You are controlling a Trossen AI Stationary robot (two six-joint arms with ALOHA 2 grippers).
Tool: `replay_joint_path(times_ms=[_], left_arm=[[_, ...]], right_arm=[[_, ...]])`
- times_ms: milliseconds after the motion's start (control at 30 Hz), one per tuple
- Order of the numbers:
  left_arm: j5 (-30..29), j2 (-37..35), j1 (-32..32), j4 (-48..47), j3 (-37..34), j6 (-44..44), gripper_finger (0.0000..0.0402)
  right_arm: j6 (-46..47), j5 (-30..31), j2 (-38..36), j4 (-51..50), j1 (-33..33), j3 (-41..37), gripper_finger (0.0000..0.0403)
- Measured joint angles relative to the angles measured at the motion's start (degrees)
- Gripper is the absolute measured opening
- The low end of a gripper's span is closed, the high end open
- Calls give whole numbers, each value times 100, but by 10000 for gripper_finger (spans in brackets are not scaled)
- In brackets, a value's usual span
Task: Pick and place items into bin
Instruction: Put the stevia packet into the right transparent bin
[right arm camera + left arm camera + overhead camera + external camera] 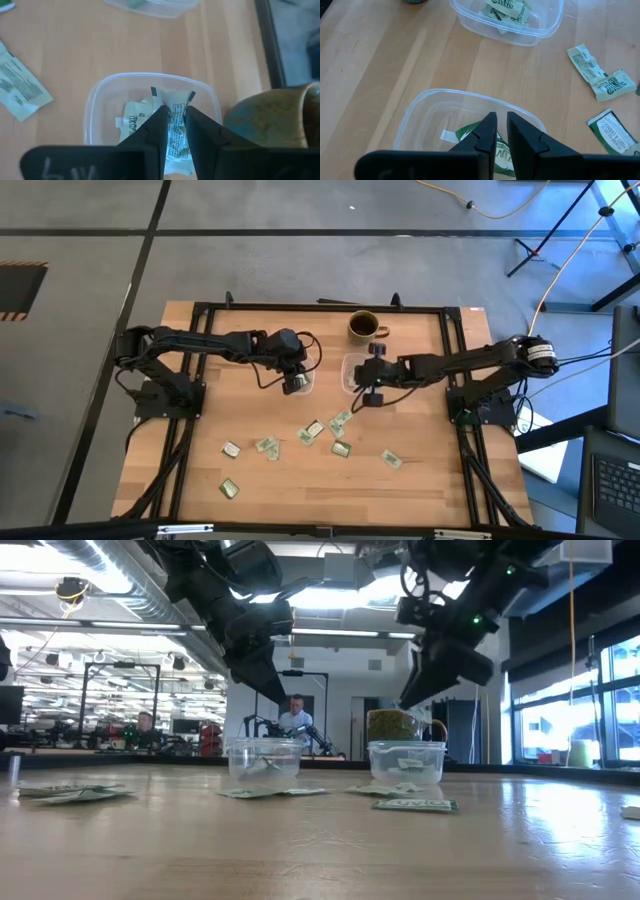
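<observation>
— Two clear bins are sitting side by side near the middle of the surface (425,480), aren't they?

— Yes. The left bin (420,107) is lying under the left gripper (501,120), and the right bin (97,100) is lying under the right gripper (175,112). The brown mug (362,326) is standing just beside the right bin, on its far side.

— What are the left jaws doing?

— They are hanging over the left bin, closed to a slim gap, and nothing is showing between them. One green and white packet (470,134) is lying on that bin's floor, right beneath them.

— And the right jaws?

— They are hovering above the right bin, pointing down, with only a narrow slit between them. A white packet (176,131) is showing through that slit, but I cannot tell whether they are grasping it or whether it is resting in the bin. Other packets (131,122) are lying crumpled in there beside it.

— Where are the remaining items waiting?

— Several loose packets (341,448) are lying scattered flat on the wood on the near side of both bins, apart from the grippers.
</observation>
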Motion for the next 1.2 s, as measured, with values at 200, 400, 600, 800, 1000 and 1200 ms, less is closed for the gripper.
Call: replay_joint_path(times_ms=[200,400,600,800,1000,1200], left_arm=[[0,0,0,7,0,0,37],[2,0,0,4,0,-4,40],[0,0,0,4,0,-4,36],[-4,0,0,4,0,-4,40],[-7,0,0,4,0,-7,36],[-9,0,2,2,0,-17,40]], right_arm=[[286,-145,253,212,-97,4,70],[320,-147,546,262,-123,4,70],[449,-140,774,269,-123,4,70],[484,-139,840,262,-158,4,70],[640,-139,840,266,-209,4,79],[767,-134,840,264,-312,4,116]])
